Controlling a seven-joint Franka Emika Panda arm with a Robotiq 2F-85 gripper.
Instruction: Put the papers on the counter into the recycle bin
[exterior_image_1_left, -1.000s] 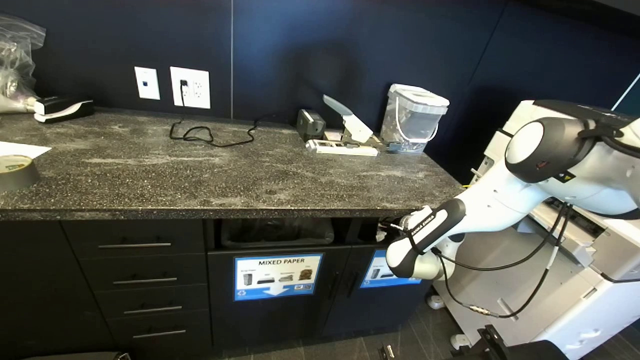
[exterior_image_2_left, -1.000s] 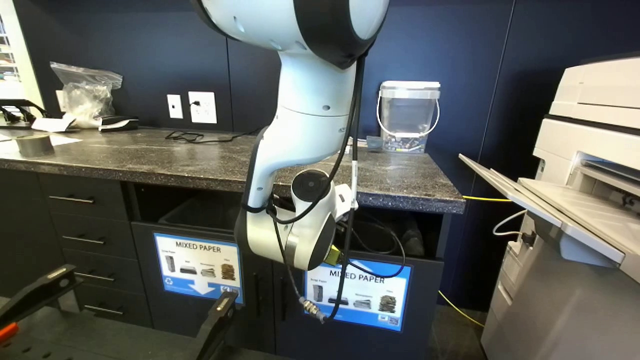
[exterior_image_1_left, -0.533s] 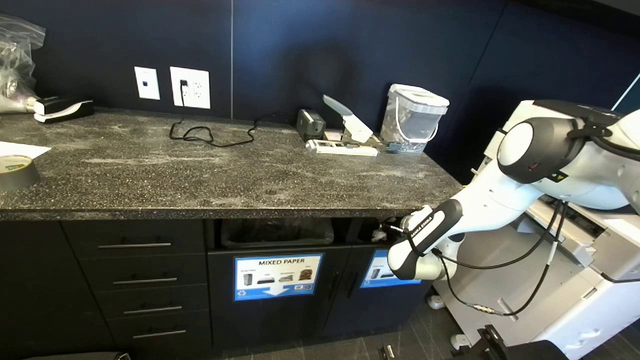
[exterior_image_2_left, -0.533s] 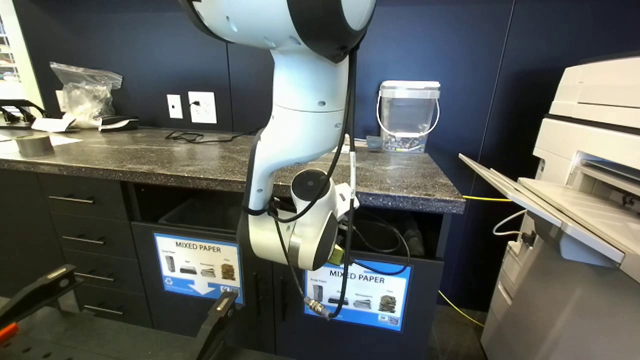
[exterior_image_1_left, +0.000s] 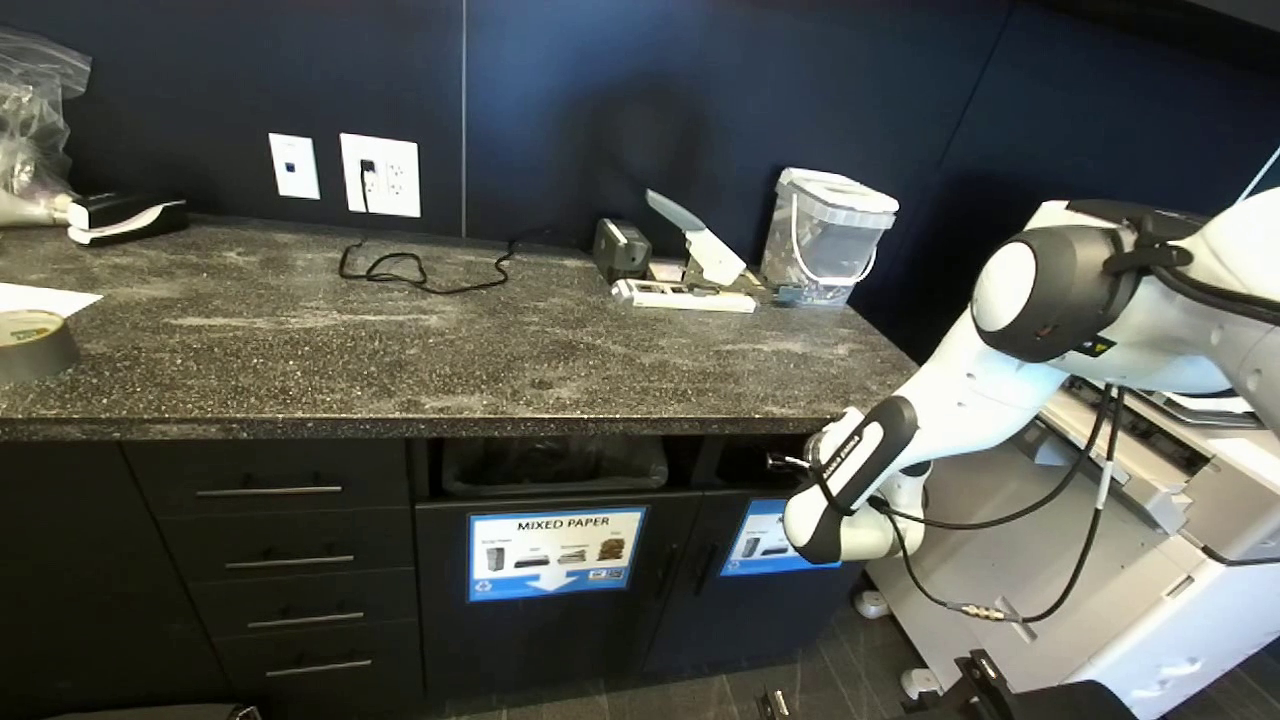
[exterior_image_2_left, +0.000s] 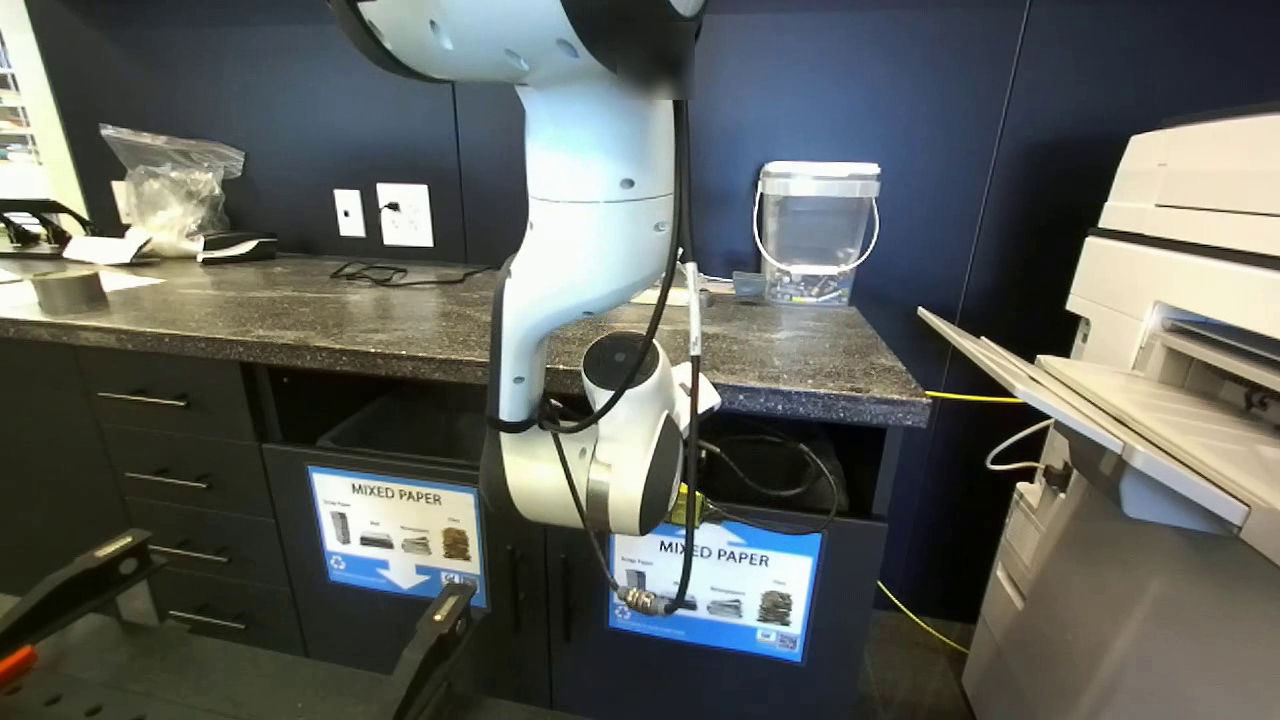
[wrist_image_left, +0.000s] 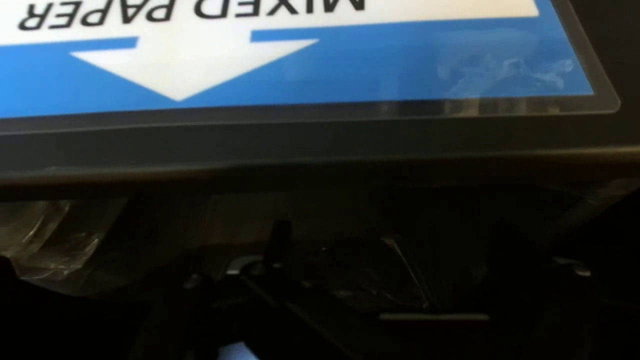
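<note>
The dark grey speckled counter (exterior_image_1_left: 500, 360) runs above black cabinets in both exterior views. Below its end is the recycle bin (exterior_image_2_left: 848, 580), a dark slot above a blue MIXED PAPER sign (exterior_image_2_left: 720, 590). My wrist is low against this slot, below the counter edge. In the wrist view the sign (wrist_image_left: 350, 70) appears upside down, and the dark opening lies past the bin's edge. My gripper (wrist_image_left: 400, 245) reaches into that opening, its dim fingers wide apart with nothing seen between them. Shiny clear film (wrist_image_left: 50, 240) shows inside. The papers are hidden or out of view.
Another slot with a paler sign (exterior_image_1_left: 557, 553) sits beside this bin. On the counter are a tape roll (exterior_image_1_left: 38, 345), a flat white sheet (exterior_image_1_left: 45, 298), a black cord (exterior_image_1_left: 430, 285), a stapler (exterior_image_1_left: 685, 298) and a clear bucket (exterior_image_2_left: 818, 230). A copier (exterior_image_2_left: 1150, 500) stands past the counter's end.
The crumpled white bit that showed by the gripper at the slot is gone from sight. The upper arm has swung somewhat, while the wrist has shifted slightly to the right.
</note>
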